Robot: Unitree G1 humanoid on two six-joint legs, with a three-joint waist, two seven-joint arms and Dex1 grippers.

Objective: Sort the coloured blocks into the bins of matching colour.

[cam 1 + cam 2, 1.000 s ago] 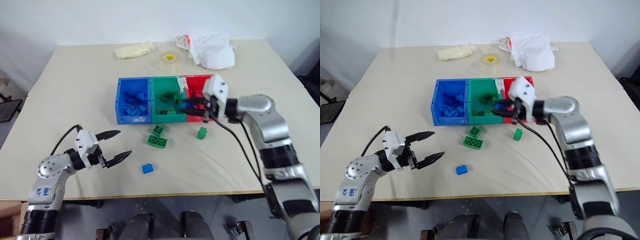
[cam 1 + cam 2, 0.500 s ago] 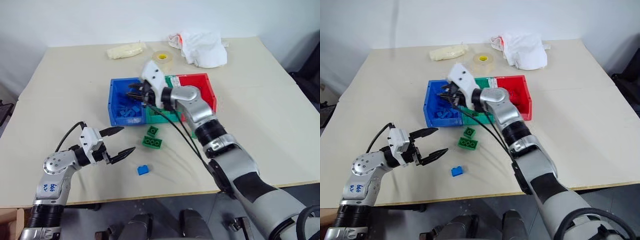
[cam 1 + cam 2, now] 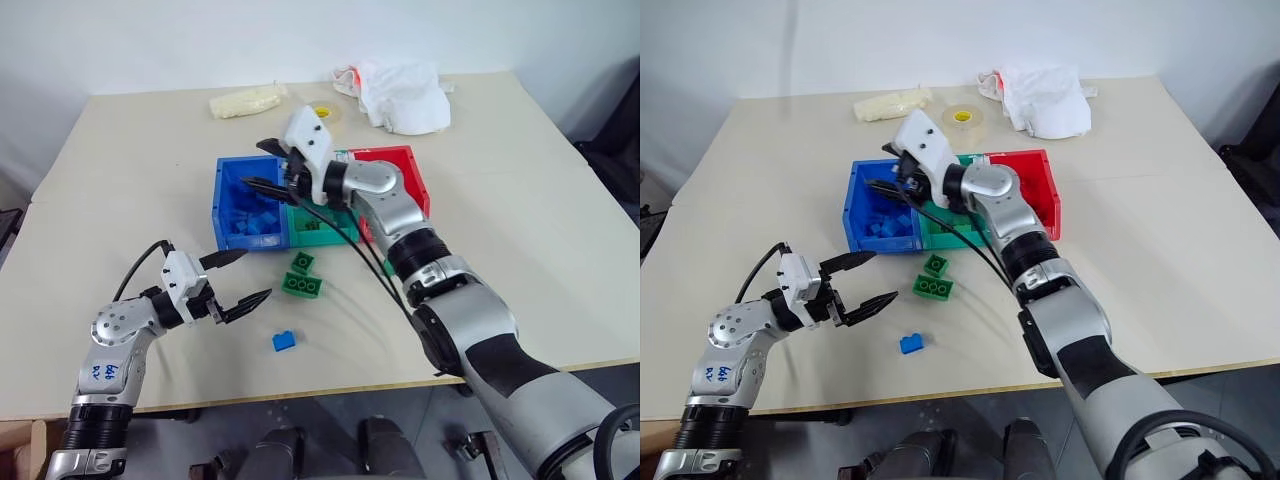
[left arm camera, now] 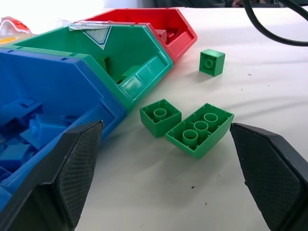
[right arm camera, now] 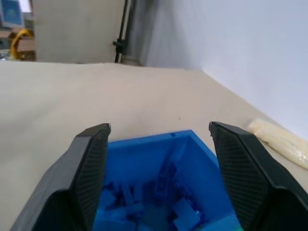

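Beige table, biggest thing here. White cloth bunched at the far edge, pale yellow packet further left along that edge, tape roll between them, just behind the bins.

Three joined bins mid-table: blue bin on the left, green bin in the middle, red bin on the right. Blue bin has a heap of blue bricks inside. A few bricks lie in the green and red bins, hard to count.

Right gripper reaches across over the blue bin, fingers spread wide apart, nothing between them; blue bin interior directly below in the wrist view.

Left gripper hovers low over the table at the near left, fingers spread fully, holding nothing, pointed toward the loose green bricks.

Loose on the table in front of the bins: long green brick with three studs in a row showing, small green brick touching it on the bin side. Another small green brick sits apart, near the red bin's front corner. One blue brick lies nearer the table's front edge, close to the left gripper tips, not touching.
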